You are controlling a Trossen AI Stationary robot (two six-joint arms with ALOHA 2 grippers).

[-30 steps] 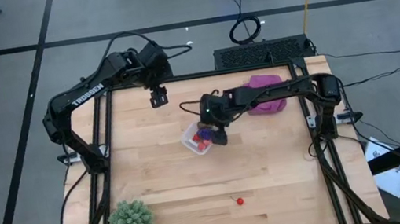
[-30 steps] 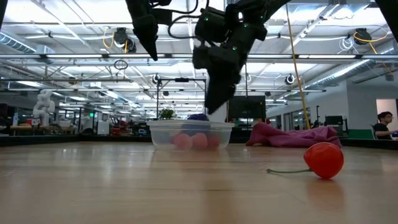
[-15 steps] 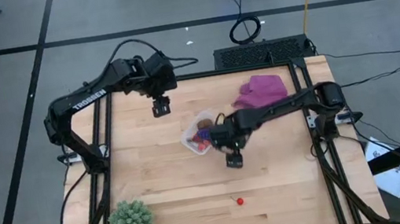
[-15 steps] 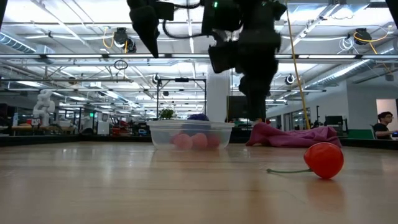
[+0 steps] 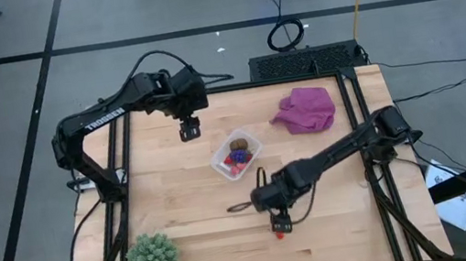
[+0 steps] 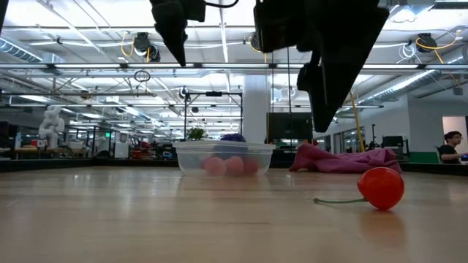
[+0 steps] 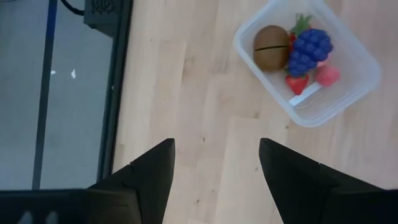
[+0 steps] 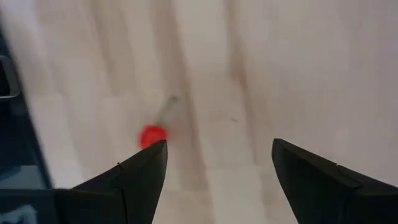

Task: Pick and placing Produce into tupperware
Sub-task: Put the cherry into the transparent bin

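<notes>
The right arm stretches low across the table (image 5: 338, 216), its gripper (image 5: 279, 223) hanging just above a lone red cherry (image 5: 279, 233), fingers (image 8: 140, 177) spread apart and empty. The left arm is folded near the far edge, its gripper (image 5: 188, 131) raised, fingers (image 7: 152, 174) parted with nothing between them. The tupperware (image 5: 237, 155) sits mid-table between them, holding a brown oval (image 7: 271, 48), a grape bunch (image 7: 309, 51) and red berries (image 7: 297, 83).
</notes>
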